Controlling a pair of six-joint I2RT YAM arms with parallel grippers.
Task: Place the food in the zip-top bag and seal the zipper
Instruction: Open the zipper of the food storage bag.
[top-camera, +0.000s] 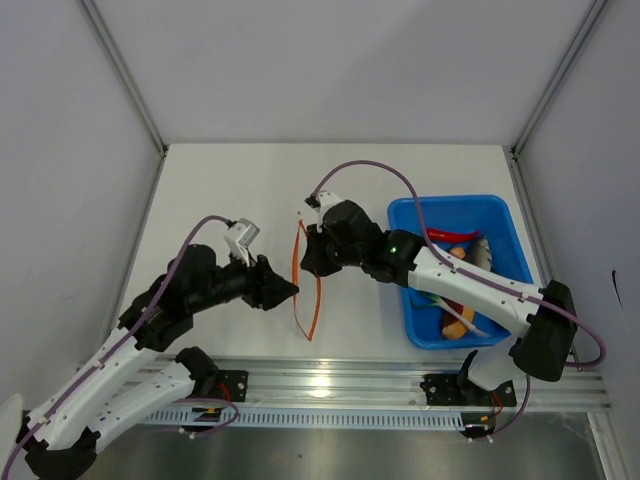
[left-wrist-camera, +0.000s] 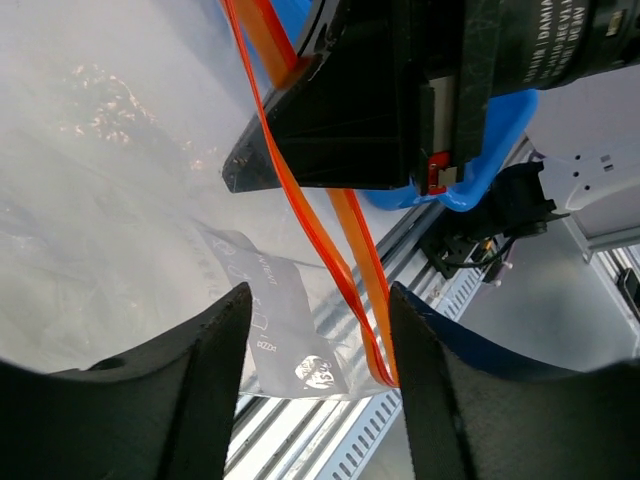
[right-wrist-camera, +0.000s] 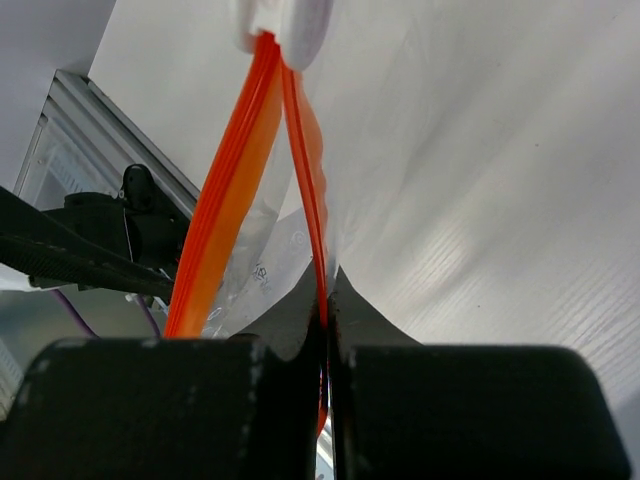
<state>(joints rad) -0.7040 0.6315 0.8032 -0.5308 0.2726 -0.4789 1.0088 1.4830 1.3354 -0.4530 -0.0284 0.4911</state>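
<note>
Your right gripper (right-wrist-camera: 328, 300) is clenched on one lip of the thin orange-red zipper strip (right-wrist-camera: 215, 220) of the crinkly clear plastic zip-top bag (left-wrist-camera: 285, 320), mouth-up between both arms, while your left gripper (left-wrist-camera: 318, 295) stands released beside it and the small toy food (top-camera: 452, 237) lies in the blue plastic tray (top-camera: 450, 202).

Overhead view looks down; both wrist views sit close, sharing the zipper (right-wrist-camera: 222, 200).
</note>
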